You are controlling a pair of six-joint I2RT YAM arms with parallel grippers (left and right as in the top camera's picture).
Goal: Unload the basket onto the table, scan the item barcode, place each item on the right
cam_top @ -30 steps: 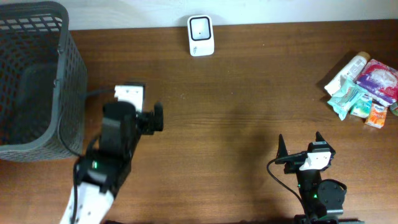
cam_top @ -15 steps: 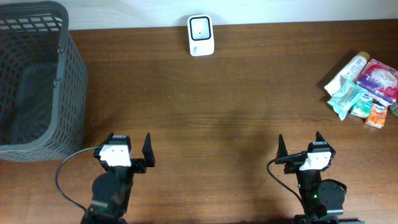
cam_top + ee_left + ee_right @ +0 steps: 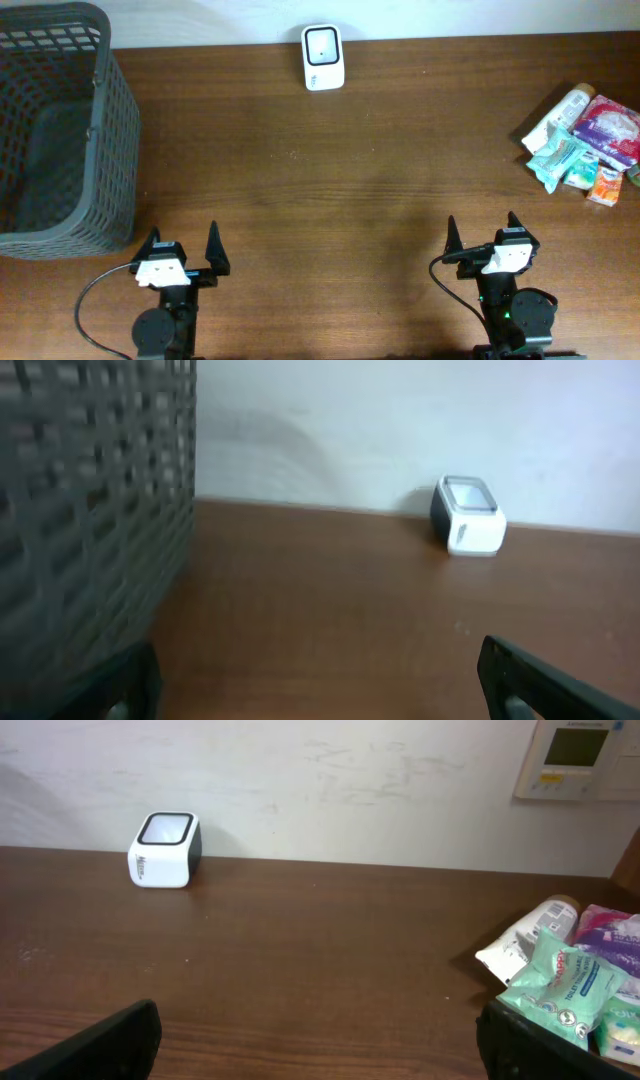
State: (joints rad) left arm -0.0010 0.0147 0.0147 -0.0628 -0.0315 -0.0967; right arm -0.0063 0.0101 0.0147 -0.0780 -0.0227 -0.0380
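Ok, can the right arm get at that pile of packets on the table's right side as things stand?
Probably yes: the right gripper is open and empty, and only bare tabletop lies between it and the pile of packets.

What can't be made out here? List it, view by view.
Items: barcodes too small overhead; pile cut off by the right edge in the right wrist view.
Basket: blurred in the left wrist view, cut off at left.
Wall panel: text too small, top cut off, right wrist view.
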